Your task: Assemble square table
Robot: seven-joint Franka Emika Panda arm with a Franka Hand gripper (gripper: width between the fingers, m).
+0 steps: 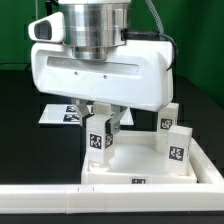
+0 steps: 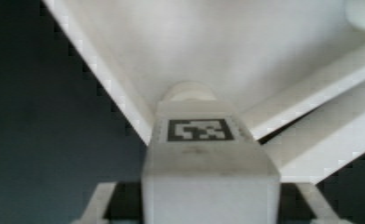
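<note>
Gripper point(image 1: 101, 128) of the white robot arm hangs over the black table point(image 1: 20, 110), its two fingers partly closed around a short white leg point(image 1: 98, 140) that carries a black-and-white tag. Seen from the exterior camera, the leg stands upright between the fingers, at the left near corner of the square tabletop slab point(image 1: 140, 165). Whether its lower end touches the slab cannot be told.

That white slab lies flat, near the camera and toward the exterior view's right. On its right side another tagged leg point(image 1: 177, 145) stands upright, and one more leg stands just behind it. A long white bar fence point(image 1: 60, 203) runs along the near edge of the slab. Farther back on the exterior view's left, the marker board point(image 1: 55, 114) lies flat on the table.

From the wrist camera, the held leg point(image 2: 204, 160) fills the middle, tag facing the lens, with the white slab's edges point(image 2: 250, 50) angling away beyond it.
</note>
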